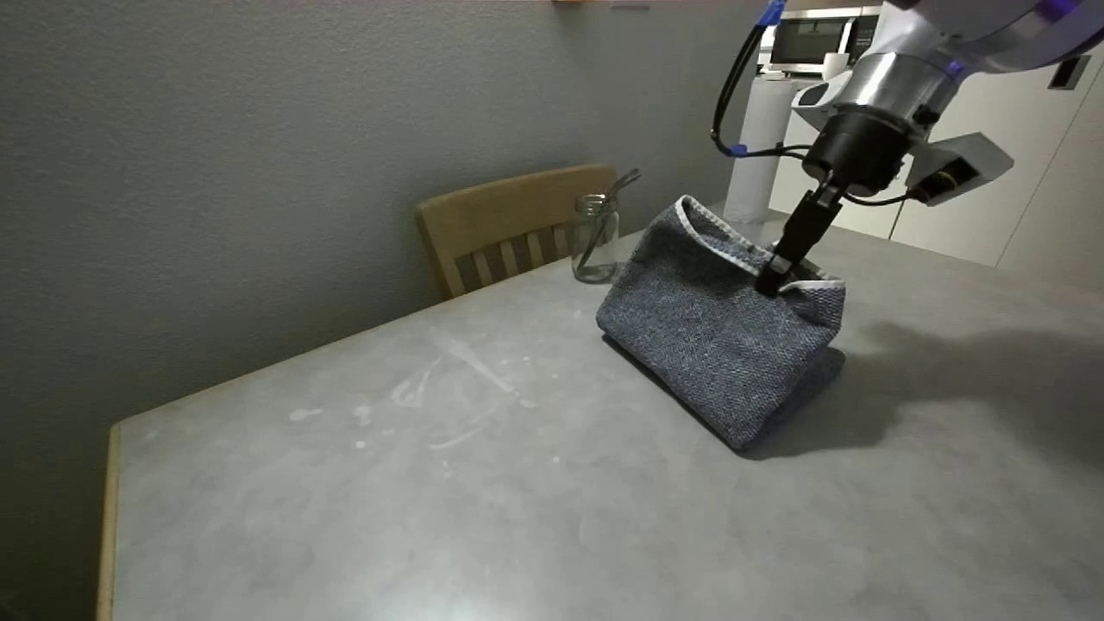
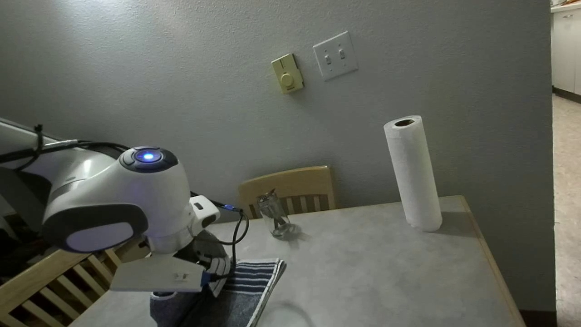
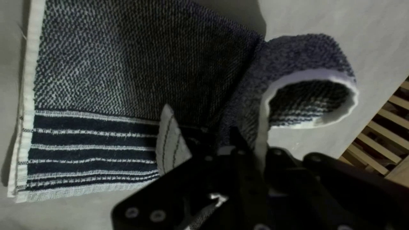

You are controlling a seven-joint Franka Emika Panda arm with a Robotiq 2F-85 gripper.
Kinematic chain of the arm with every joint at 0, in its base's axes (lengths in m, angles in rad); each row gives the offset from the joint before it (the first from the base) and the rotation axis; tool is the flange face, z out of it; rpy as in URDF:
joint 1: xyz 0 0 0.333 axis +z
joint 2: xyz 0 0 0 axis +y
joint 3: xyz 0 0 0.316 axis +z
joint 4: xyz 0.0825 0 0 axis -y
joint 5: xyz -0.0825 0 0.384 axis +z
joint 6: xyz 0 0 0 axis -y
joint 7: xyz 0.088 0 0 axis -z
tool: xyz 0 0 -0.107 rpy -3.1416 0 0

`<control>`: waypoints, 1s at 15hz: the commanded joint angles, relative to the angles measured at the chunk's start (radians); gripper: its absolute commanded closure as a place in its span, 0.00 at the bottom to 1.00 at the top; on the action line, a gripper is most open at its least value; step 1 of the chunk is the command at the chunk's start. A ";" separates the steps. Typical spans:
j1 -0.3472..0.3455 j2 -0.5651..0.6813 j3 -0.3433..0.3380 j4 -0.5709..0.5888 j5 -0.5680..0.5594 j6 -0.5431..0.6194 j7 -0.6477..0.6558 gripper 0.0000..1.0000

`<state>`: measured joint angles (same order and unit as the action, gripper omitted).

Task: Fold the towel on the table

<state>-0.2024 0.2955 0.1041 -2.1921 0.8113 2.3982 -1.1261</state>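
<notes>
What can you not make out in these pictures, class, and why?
Towel stripes: in an exterior view, hidden by its raised part.
Pinched part: in an exterior view, behind the gripper.
Rest of flat part: wrist view, cut off by top edge.
Arm base: in an exterior view, cut off by left edge.

I have a pale grey table [image 1: 345, 517] below me. It bears the towel [image 1: 707, 336], a glass jar [image 1: 595, 250] and an upright paper roll [image 2: 414, 177].

Towel [image 1: 711, 332], jar [image 1: 595, 246] on table [image 1: 448, 483]; both exterior views: jar behind towel, chair [image 1: 509, 205] behind jar.
</notes>
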 commanded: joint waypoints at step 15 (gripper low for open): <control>-0.004 0.035 -0.052 0.061 -0.176 -0.050 -0.364 0.98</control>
<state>-0.1968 0.2989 0.0377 -2.1727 0.6269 2.3753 -1.4064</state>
